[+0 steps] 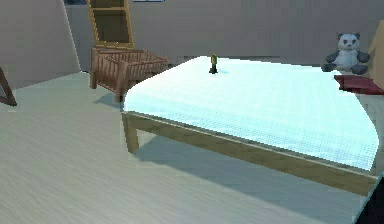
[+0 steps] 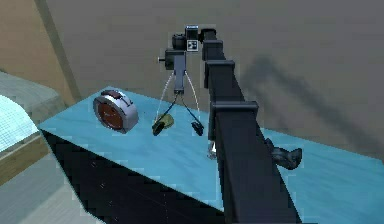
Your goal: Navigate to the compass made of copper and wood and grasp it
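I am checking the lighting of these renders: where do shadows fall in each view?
Forward view: a dark shadow lies on the floor under the near edge of the bed. Arm side view: a grey shadow falls on the wall right of the arm, and the front face of the table is dark.

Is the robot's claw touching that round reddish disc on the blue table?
Apart. In the arm side view, a strip of bare blue tabletop shows between the round reddish disc and the nearest finger of the gripper.
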